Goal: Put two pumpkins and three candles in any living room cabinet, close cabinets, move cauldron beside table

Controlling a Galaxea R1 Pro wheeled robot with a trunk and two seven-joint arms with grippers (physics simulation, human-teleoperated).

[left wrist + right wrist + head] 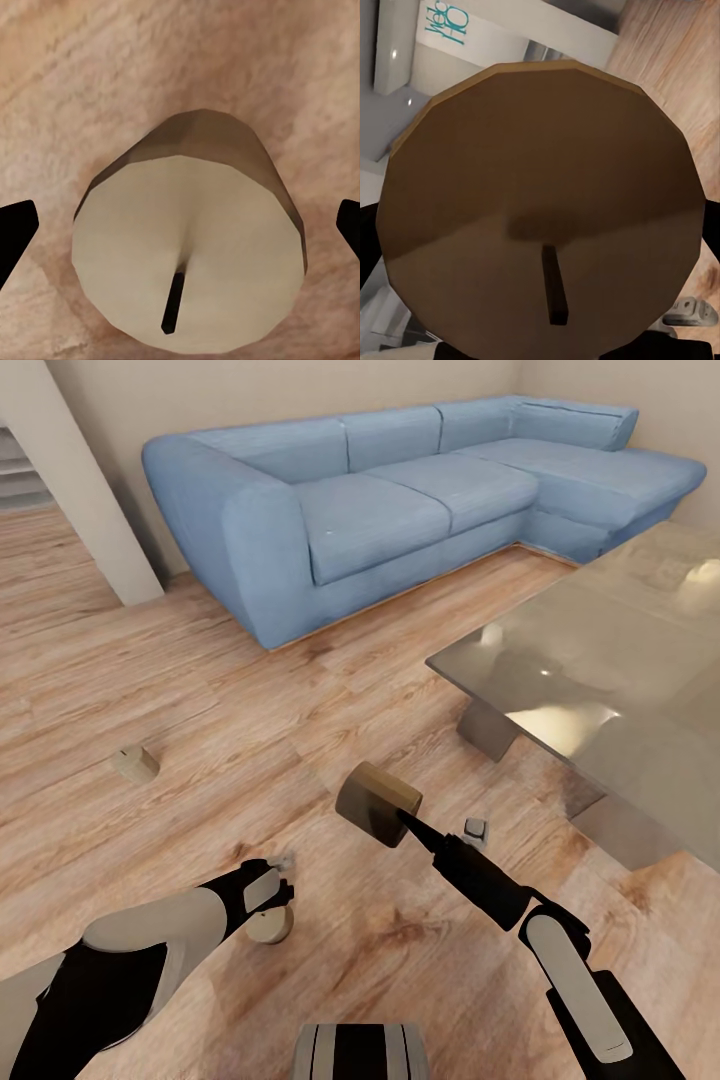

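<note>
Over wood floor (200,690) beside the table (600,660), right pincer (405,820) holds a candle (378,803); left pincer (272,880) wide.

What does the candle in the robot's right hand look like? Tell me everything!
The candle is a short, stubby cylinder, tan-brown and waxy-looking, shaded darker on its side. The right gripper holds it up above the wooden floor, tipped on its side, near the corner of the grey table. In the right wrist view its flat round end faces the camera, with a small dark wick sticking out of the middle. Only the gripper touches it.
</note>
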